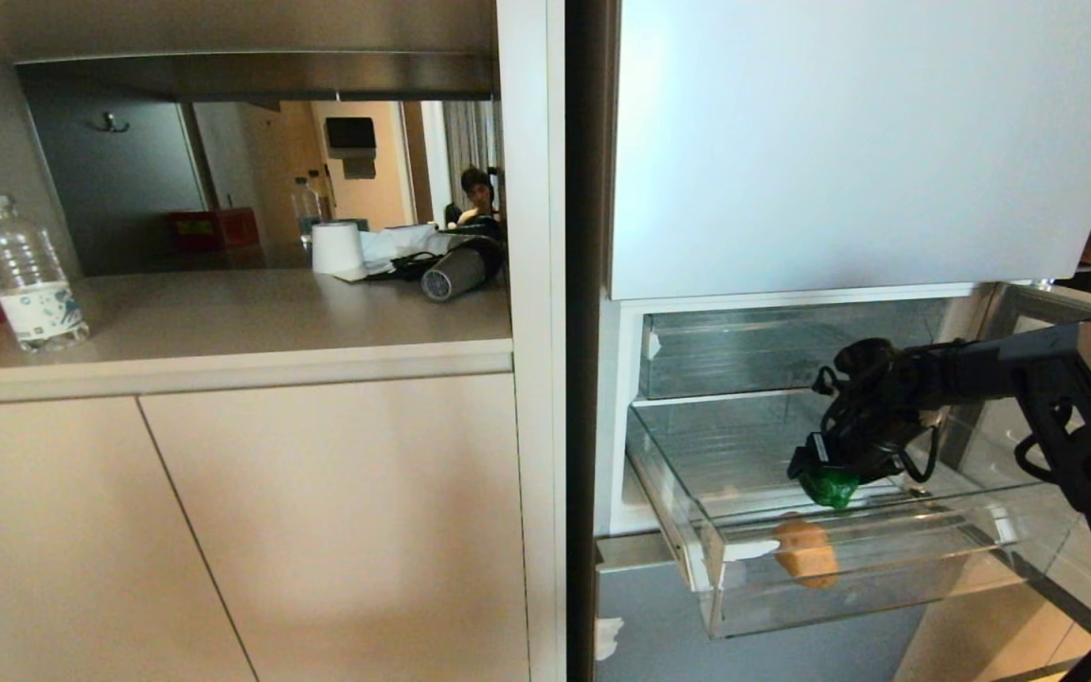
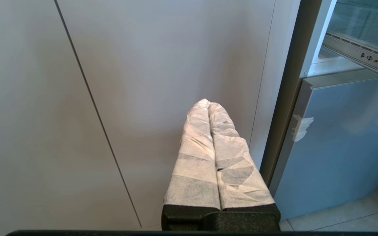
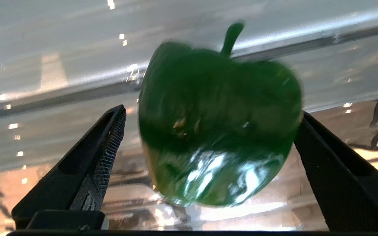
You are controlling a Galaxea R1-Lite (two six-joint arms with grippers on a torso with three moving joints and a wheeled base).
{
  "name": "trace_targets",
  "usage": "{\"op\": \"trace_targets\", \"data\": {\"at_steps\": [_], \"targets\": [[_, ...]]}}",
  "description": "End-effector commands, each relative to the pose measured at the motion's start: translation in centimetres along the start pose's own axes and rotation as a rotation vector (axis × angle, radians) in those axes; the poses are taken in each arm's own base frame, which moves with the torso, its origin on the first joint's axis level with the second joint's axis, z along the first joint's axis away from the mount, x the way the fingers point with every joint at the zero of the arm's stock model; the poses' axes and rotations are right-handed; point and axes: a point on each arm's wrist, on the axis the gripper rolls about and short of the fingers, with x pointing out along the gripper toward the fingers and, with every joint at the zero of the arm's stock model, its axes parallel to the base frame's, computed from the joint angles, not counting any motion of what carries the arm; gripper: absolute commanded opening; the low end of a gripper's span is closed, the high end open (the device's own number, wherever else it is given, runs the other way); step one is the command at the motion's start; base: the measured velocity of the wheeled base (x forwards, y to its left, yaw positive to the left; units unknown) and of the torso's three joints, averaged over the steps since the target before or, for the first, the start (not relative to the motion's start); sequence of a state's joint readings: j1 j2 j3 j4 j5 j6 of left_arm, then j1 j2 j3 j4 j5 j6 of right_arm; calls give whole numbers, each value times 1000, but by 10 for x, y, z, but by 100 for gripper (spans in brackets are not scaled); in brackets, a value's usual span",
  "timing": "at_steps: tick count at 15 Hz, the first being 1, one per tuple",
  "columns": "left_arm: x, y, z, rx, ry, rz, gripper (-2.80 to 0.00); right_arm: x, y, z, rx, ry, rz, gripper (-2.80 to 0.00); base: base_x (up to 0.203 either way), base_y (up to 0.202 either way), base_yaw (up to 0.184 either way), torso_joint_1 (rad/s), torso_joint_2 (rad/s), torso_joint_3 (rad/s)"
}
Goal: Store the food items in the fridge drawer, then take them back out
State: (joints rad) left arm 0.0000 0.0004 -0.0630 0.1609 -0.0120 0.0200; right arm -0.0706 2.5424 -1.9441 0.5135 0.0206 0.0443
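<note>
Currently the right gripper [image 3: 208,157], jaws spread wide, straddles the bell pepper [image 3: 218,131] inside the fridge drawer [image 1: 886,587], potato [image 1: 806,554] nearer the front. Centre both pads before closing.

Potato [image 1: 806,554], green pepper [image 1: 828,486] in clear drawer [image 1: 886,578]

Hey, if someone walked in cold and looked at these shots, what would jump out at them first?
Most striking is the green bell pepper between the open fingers of the right end effector, just above the pulled-out clear fridge drawer. A tan potato lies near the drawer's front wall. On the counter at the far left stands a water bottle.
</note>
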Motion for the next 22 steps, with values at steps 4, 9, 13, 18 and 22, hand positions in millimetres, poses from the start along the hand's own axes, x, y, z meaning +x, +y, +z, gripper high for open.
{"op": "trace_targets", "data": {"at_steps": [4,9,13,18,22], "targets": [[0,0,0,0,-2,0,-280,8,-1,1,3,-20,2,0,0,0,0,0,0,0],[0,0,0,0,1,0,-280,18,-3,2,4,-52,0,0,0,0,0,0,0,0],[0,0,0,0,-1,0,-280,20,-4,2,6,-54,0,0,0,0,0,0,0,0],[0,0,0,0,-2,0,-280,23,-7,2,11,-54,-5,-280,0,0,0,0,0,0],[0,0,0,0,-2,0,-280,28,-9,3,13,-78,-4,-280,0,0,0,0,0,0]]}}
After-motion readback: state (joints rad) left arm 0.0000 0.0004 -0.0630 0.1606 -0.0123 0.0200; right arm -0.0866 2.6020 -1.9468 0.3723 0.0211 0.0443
